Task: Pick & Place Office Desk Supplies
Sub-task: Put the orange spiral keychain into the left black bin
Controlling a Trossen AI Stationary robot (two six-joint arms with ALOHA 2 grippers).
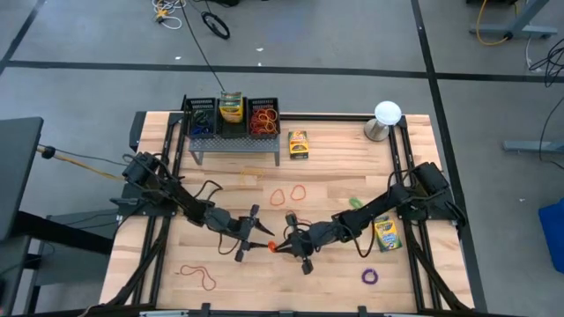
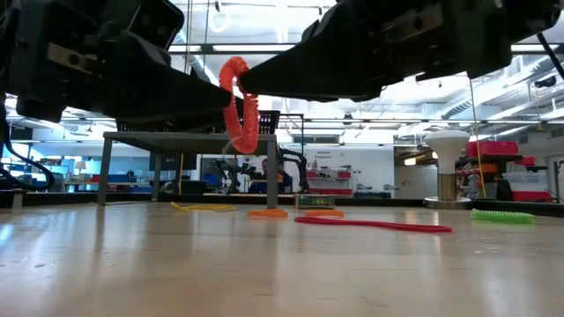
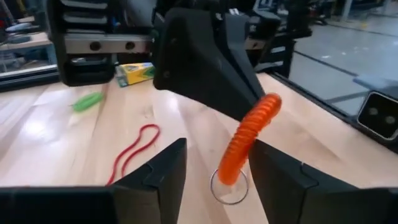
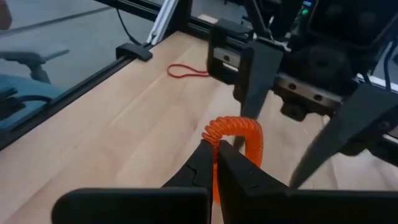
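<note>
An orange coiled loop (image 2: 241, 110) with a metal ring (image 3: 229, 188) at its lower end hangs above the table's near middle. My right gripper (image 4: 214, 157), also in the high view (image 1: 280, 246), is shut on it. My left gripper (image 3: 216, 163), also in the high view (image 1: 249, 234), is open. Its two fingers stand on either side of the hanging coil, and I see no touch. Crayon boxes lie by the organiser (image 1: 299, 143), beside the right arm (image 1: 386, 234) and in the organiser's middle bin (image 1: 231, 107). My right gripper pinches the coil's upper end (image 4: 231, 127) between its two shut fingertips (image 4: 202, 163). The fingers come about level from the table's right. The coil hangs below them, curved, clear of the table, with its ring end lowest.
A black three-bin organiser (image 1: 231, 119) on a raised stand is at the far edge. A white ball on a metal base (image 1: 385, 119) is far right. Red loops (image 1: 291, 194), a tan band (image 1: 251, 174), a green band (image 1: 355, 202), a purple band (image 1: 370, 276) and a red band (image 1: 198, 276) lie about.
</note>
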